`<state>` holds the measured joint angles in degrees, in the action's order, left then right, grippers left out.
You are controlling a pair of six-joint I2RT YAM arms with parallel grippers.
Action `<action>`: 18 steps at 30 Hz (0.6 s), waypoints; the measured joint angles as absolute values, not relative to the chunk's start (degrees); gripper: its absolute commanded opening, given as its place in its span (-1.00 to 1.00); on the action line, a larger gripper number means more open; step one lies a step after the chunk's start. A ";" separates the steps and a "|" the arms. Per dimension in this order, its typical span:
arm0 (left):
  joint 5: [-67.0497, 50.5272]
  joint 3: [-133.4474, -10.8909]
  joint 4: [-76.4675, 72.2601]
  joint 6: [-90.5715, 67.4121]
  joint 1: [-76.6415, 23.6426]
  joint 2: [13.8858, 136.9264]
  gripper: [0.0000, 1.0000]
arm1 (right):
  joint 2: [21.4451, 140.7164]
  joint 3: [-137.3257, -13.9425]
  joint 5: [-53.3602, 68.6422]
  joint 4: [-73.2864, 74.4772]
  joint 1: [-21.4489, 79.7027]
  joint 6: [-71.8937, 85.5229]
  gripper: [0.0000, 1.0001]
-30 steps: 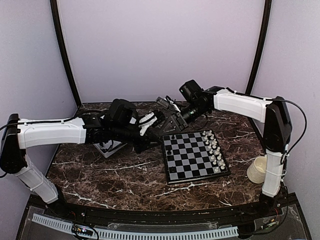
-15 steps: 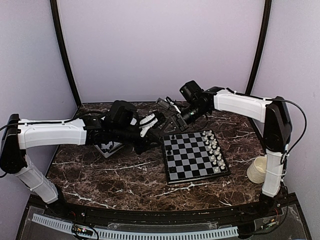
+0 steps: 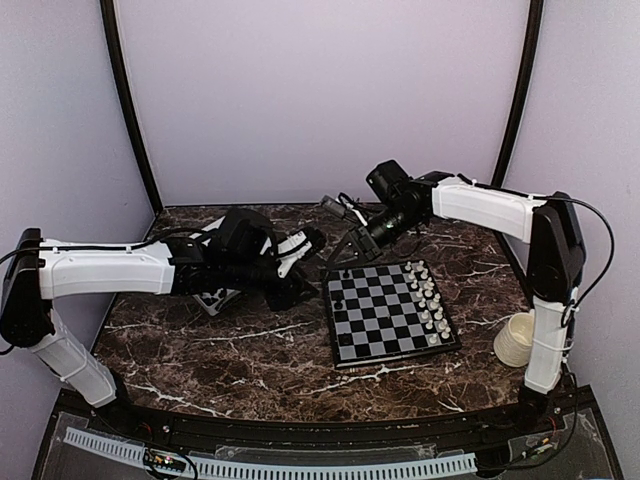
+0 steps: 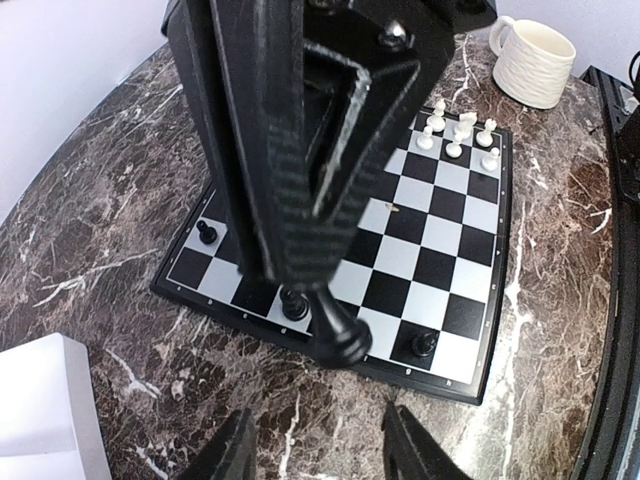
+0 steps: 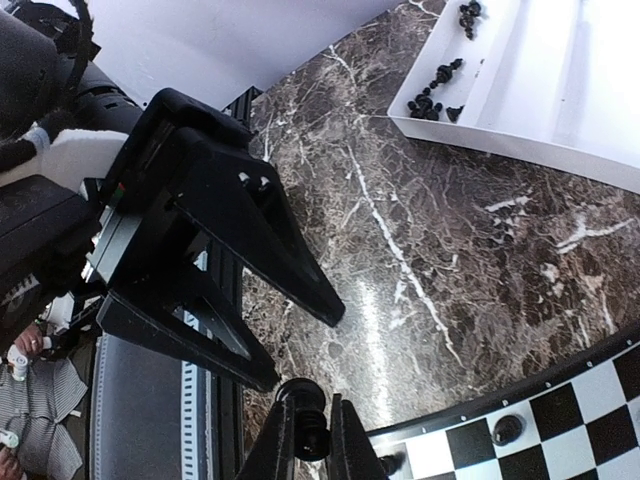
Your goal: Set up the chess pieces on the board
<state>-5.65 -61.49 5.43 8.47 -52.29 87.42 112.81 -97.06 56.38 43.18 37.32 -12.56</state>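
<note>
Now that it has turned, the right claw (image 5: 309, 410) clamps a chess piece (image 4: 342, 338) ready beside the board (image 4: 443, 268), left claw (image 4: 318, 442) apart.

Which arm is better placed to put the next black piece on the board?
Right. The right pincer holds a black piece just over the board's edge; the left pincer is open and empty.

The right gripper (image 3: 347, 238), a black chess piece (image 5: 305, 428) nipped between its fingers, now sits turned and drawn back toward the far side, looking slimmer from above. The left gripper (image 3: 303, 245) sits slightly lower, and a gap now shows between the two sets of fingertips.
</note>
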 measured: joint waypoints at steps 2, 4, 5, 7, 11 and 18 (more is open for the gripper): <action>-5.04 -60.88 5.43 8.58 -52.29 87.42 -0.07 | 112.79 -97.06 55.00 43.66 36.47 -13.41 -0.94; -4.67 -60.55 5.39 8.64 -52.27 87.42 -0.06 | 112.71 -97.03 53.23 44.10 35.88 -14.63 -0.94; -4.38 -60.47 5.32 8.64 -52.25 87.42 -0.06 | 112.60 -97.03 52.23 44.31 35.55 -15.22 -0.94; -3.64 -60.29 5.15 8.69 -52.25 87.31 -0.05 | 111.94 -96.49 50.13 44.84 35.16 -16.71 -0.94; -2.00 -59.75 4.69 8.60 -51.83 86.56 -0.02 | 110.28 -94.83 45.50 46.26 35.09 -19.90 -0.94; -0.32 -59.46 3.62 5.67 -47.20 83.81 0.04 | 108.07 -89.56 37.80 46.72 35.24 -24.38 -0.94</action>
